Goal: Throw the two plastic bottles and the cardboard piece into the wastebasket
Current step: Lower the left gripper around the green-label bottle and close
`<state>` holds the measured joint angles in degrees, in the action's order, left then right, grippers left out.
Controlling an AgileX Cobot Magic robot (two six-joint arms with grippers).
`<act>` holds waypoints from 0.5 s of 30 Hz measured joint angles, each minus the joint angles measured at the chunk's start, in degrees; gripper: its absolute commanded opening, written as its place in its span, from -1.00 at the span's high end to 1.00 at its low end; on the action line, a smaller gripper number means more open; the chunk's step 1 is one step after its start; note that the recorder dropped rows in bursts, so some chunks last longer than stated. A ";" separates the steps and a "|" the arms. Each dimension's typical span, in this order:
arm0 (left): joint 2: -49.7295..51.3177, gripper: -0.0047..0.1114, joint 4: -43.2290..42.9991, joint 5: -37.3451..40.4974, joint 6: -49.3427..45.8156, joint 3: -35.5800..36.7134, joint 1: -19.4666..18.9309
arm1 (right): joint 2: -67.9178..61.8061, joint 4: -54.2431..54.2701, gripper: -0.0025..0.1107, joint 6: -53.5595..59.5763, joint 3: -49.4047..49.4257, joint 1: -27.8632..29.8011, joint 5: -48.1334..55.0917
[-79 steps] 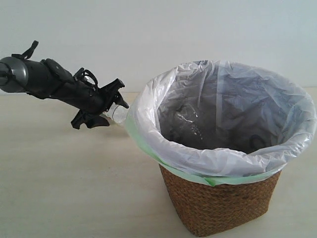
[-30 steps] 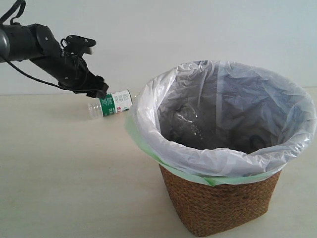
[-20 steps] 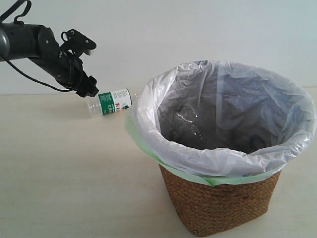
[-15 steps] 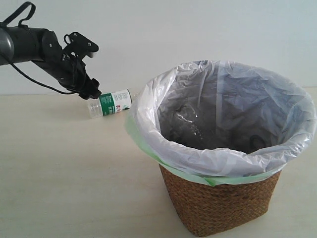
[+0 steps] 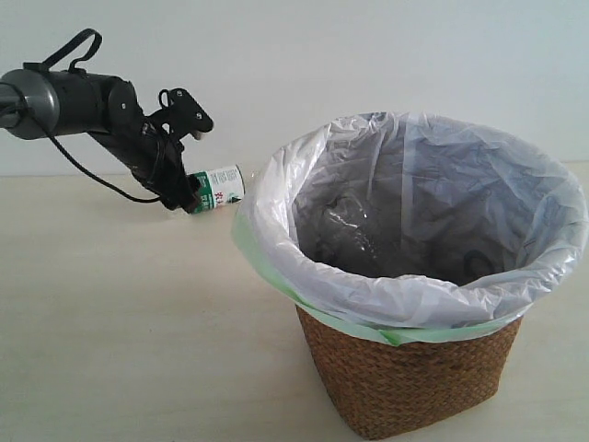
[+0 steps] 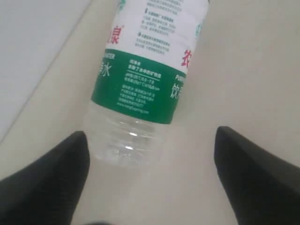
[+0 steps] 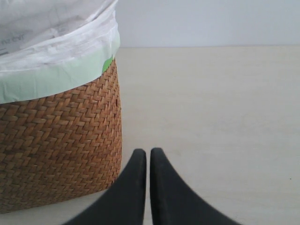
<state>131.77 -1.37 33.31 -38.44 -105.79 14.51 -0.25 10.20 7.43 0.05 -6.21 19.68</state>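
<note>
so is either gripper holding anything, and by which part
Nothing is held. The left gripper is open above the bottle's clear end, not closed on it; the right gripper is shut, empty, beside the basket.

Soft, even light filled all three views, and shadows on the pale table [image 5: 120, 350] were barely visible. The wastebasket [image 5: 405, 387] had a bag liner [image 5: 368, 299] that glowed bright at its rim and fell grey inside. The exterior view looked slightly hazy. Close up, the bottle [image 6: 140, 89] label was mildly blurred; the fingers [image 6: 42, 187] of the left gripper [image 6: 149, 136] and the right gripper [image 7: 148, 152] read as flat black shapes
</note>
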 measured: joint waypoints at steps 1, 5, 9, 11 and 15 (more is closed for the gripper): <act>0.00 -0.27 -0.13 -0.28 -0.19 0.00 0.00 | 0.00 0.00 0.96 0.00 0.00 0.00 0.00; 0.09 -0.27 -0.83 -1.94 -0.48 0.00 0.00 | 0.00 0.00 0.96 0.00 0.00 0.00 0.00; 0.24 -0.27 -1.15 -2.74 -0.60 0.00 0.00 | 0.00 0.00 0.96 0.00 0.00 0.00 0.00; 0.85 -0.27 -1.68 -3.39 -0.60 0.00 0.00 | 0.00 0.00 0.96 0.00 0.00 0.00 0.00; 1.81 -0.27 -3.49 -3.62 -0.60 0.00 0.00 | 0.00 0.00 0.96 0.00 0.00 0.00 0.00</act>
<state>133.58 -4.86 29.69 -39.04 -105.79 14.51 -0.25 10.20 7.43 0.05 -6.21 19.68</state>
